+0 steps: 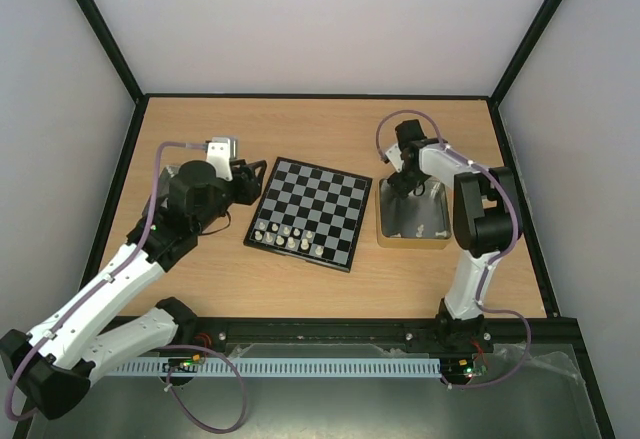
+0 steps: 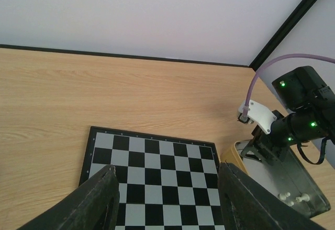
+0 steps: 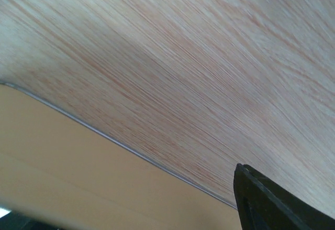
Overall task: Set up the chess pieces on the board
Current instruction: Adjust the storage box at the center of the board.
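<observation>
The board [image 1: 312,209] lies in the middle of the table, and its far squares [image 2: 157,162] fill the lower middle of the left wrist view. Several cream-white chess pieces [image 1: 285,235] stand on its near left rows. More white pieces [image 1: 425,231] lie in a silvery tin [image 1: 395,221] right of the board; they also show as white pieces [image 2: 293,196] in the left wrist view. My left gripper [image 1: 246,173] hovers at the board's left edge, open, with nothing between its fingers [image 2: 99,198]. My right gripper [image 1: 405,187] hangs over that tin's far end. Only one finger [image 3: 277,204] shows, far to the side, with nothing against it.
A second silvery tin [image 1: 224,149] sits behind the left gripper. The right tin's yellow wall [image 3: 78,177] fills the lower left of the right wrist view. Black frame rails [image 1: 320,96] border the table, and the right arm [image 2: 301,109] stands right of the board.
</observation>
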Controlling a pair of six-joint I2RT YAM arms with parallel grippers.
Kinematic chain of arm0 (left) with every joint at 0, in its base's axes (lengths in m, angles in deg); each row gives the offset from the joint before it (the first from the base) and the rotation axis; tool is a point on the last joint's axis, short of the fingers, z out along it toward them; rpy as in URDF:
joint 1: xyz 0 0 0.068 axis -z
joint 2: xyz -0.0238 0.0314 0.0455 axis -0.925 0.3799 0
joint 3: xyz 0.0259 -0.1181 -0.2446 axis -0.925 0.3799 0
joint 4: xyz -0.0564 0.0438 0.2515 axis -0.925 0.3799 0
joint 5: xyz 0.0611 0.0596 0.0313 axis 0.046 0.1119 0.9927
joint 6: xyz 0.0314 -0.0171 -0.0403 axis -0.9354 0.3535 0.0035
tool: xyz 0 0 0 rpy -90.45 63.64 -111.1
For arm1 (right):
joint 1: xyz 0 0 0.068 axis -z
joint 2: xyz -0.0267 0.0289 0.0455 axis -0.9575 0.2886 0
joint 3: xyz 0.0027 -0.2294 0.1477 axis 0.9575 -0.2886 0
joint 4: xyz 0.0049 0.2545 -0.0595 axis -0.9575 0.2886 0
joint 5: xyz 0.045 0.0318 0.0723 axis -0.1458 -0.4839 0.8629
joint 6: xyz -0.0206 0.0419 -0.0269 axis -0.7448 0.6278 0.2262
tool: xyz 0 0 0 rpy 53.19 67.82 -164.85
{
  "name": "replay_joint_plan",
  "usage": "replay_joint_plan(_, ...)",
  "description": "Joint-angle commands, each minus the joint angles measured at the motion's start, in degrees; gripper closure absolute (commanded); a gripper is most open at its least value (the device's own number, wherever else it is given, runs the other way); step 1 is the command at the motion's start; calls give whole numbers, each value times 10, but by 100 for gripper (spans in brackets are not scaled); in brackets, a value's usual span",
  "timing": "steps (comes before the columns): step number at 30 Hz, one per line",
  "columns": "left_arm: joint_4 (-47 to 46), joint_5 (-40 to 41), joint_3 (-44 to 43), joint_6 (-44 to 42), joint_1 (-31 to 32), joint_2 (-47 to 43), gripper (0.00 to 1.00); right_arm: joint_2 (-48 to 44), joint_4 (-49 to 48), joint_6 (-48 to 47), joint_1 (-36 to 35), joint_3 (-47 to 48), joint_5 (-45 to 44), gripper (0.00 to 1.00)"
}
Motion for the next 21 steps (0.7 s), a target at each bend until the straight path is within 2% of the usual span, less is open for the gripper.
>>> replay_joint_plan(1, -15, -9, 4, 4, -5, 11, 46, -7, 31, 4, 27, 9, 23, 33)
replay_joint_plan(5, -20, -13, 7, 8, -5, 16, 46, -31, 31, 41, 53, -1, 62, 39)
replay_joint_plan(21, -19, -22, 7, 14, -6, 15, 46, -53, 4, 94, 72, -46, 50, 60)
